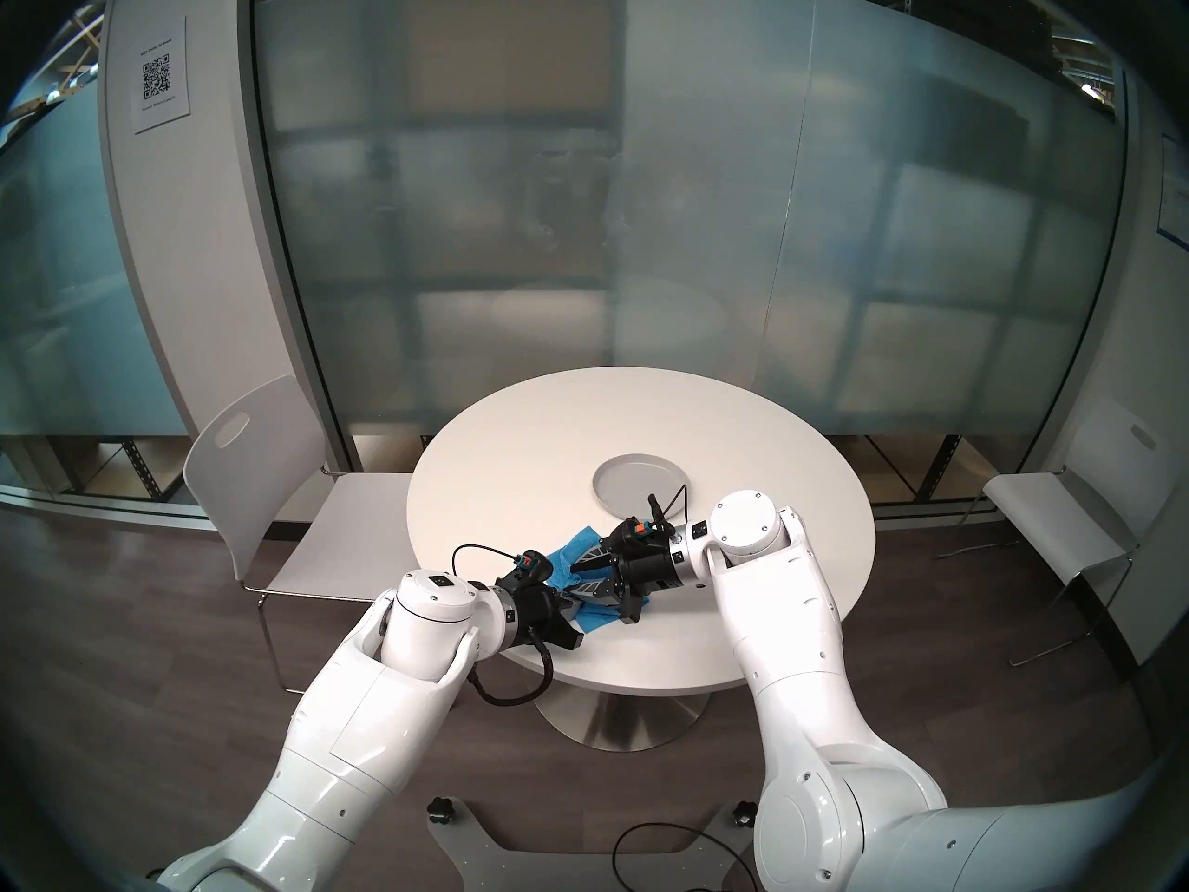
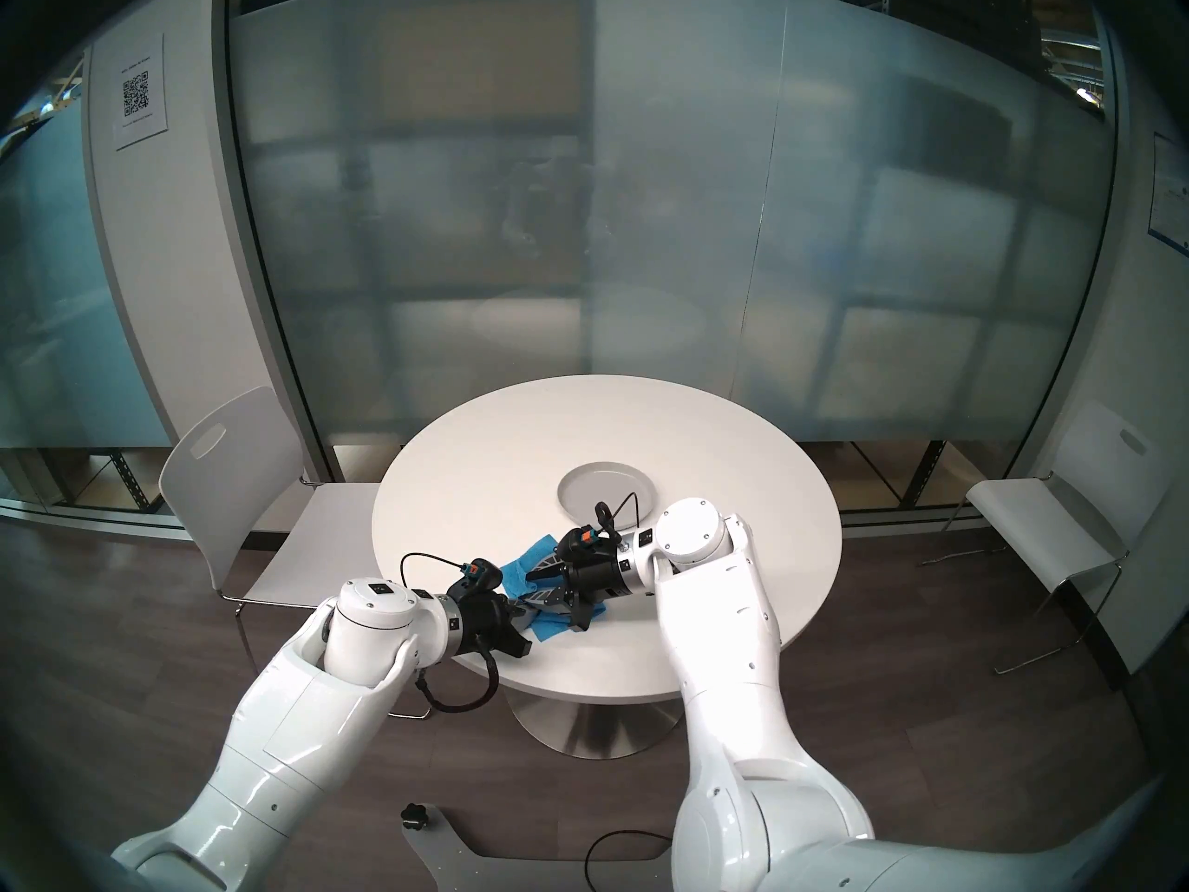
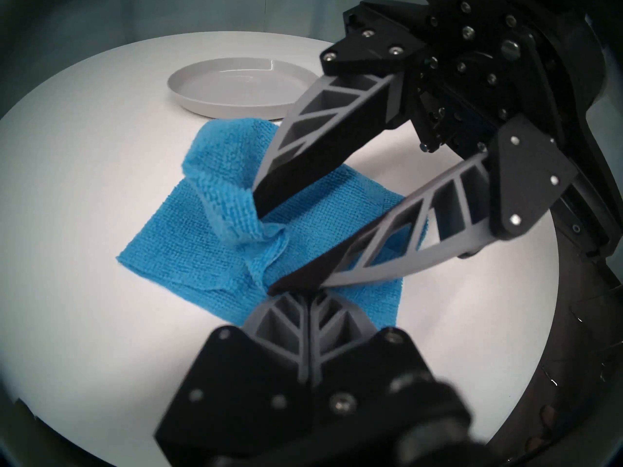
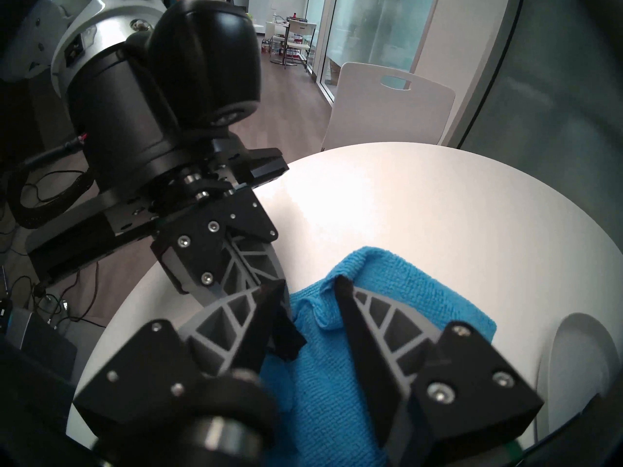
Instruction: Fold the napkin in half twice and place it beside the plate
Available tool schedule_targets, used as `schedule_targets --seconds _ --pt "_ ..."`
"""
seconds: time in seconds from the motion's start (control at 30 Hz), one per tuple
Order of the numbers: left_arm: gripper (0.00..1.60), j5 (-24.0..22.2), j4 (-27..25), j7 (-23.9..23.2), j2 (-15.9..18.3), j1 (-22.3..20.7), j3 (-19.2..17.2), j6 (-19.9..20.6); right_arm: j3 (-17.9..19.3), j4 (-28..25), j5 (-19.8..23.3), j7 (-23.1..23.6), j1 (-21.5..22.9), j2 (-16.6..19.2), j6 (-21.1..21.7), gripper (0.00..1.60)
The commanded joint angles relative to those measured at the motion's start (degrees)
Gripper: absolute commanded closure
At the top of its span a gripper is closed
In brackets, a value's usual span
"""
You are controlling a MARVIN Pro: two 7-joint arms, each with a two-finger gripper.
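Note:
The blue napkin [image 1: 574, 545] [image 3: 175, 250] lies on the round white table [image 1: 508, 459], just in front of the grey plate [image 1: 634, 479] [image 3: 232, 85]. Part of it is bunched into a raised fold. My right gripper [image 1: 582, 578] [image 3: 266, 247] [image 4: 308, 284] reaches over it from the right, open, with one fingertip against that fold. My left gripper [image 1: 572, 604] [image 3: 308, 287] comes from the left, shut, its tips on the napkin's near edge beside the right gripper's lower finger. I cannot tell whether cloth is pinched between them.
White chairs stand at the table's left [image 1: 257, 472] and far right [image 1: 1061, 517]. A frosted glass wall runs behind. The two grippers nearly touch over the napkin. Cables [image 1: 669, 498] loop over the plate's near rim.

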Motion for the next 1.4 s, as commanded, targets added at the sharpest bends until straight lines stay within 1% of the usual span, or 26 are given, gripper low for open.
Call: schedule_targets --seconds 0.0,0.17,0.3,0.47,0.6,0.77,0.83,0.87,0.9,0.93,0.97,1.07,1.13,1.2,1.3,1.37 --pt "1.6 -0.1 -0.9 -0.2 -0.3 -0.4 0.2 -0.1 0.6 -2.8 0.7 0.3 0.0 0.5 -0.4 0.7" --pt "1.6 -0.1 -0.8 -0.1 -0.3 -0.4 0.2 0.0 1.6 -4.5 1.5 0.8 0.1 0.2 -0.4 0.64" --pt "1.6 -0.2 -0.7 -0.2 -0.4 -0.4 0.2 -0.1 2.5 -6.2 2.3 1.6 0.4 -0.4 -0.1 0.53" --pt "1.6 -0.2 -0.5 -0.1 -0.6 -0.5 0.3 -0.3 2.7 -6.1 2.1 2.0 1.8 -0.6 -0.2 0.5" --pt "1.6 -0.3 -0.5 -0.1 -0.7 -0.5 0.2 -0.3 1.6 -4.6 0.9 2.7 3.2 -0.4 -0.2 0.56" --pt "1.6 -0.3 -0.7 0.1 -0.8 -0.3 0.1 -0.4 -1.2 -0.8 -1.9 2.7 6.7 1.2 -0.2 0.58" --pt "1.6 -0.4 -0.7 0.1 -0.8 -0.2 0.0 -0.5 -1.8 0.6 -2.3 2.7 7.7 1.4 -0.6 0.58" --pt "1.6 -0.4 -0.7 0.1 -0.8 -0.1 -0.1 -0.5 -2.4 0.0 -2.4 2.7 7.3 1.5 -0.5 0.6" --pt "1.6 -0.5 -0.7 0.2 -0.8 0.0 -0.2 -0.5 -3.1 1.6 -2.8 2.7 8.5 1.9 -1.1 0.61" --pt "1.6 -0.5 -0.8 0.2 -0.8 0.0 -0.2 -0.6 -3.5 2.0 -2.8 2.7 8.9 1.9 -1.1 0.63" --pt "1.6 -0.5 -0.8 0.2 -0.8 0.1 -0.3 -0.6 -4.1 2.2 -2.5 2.7 9.2 2.1 -0.6 0.63" --pt "1.6 -0.6 -0.8 0.3 -0.7 0.3 -0.4 -0.7 -4.5 2.7 -1.9 2.7 10.1 2.1 -0.2 0.64" --pt "1.6 -0.7 -0.9 0.3 -0.6 0.3 -0.5 -0.8 -4.3 3.1 -1.3 2.7 11.0 2.2 0.4 0.6" --pt "1.6 -0.7 -0.9 0.3 -0.6 0.4 -0.6 -0.8 -4.4 3.3 -0.7 2.7 11.7 2.4 0.6 0.6" --pt "1.6 -0.8 -0.9 0.2 -0.5 0.5 -0.7 -0.8 -4.1 3.0 1.7 2.7 12.7 2.3 2.0 0.61" --pt "1.6 -0.8 -0.9 0.2 -0.5 0.5 -0.7 -0.8 -4.3 2.8 2.0 2.7 12.9 2.4 2.3 0.59"
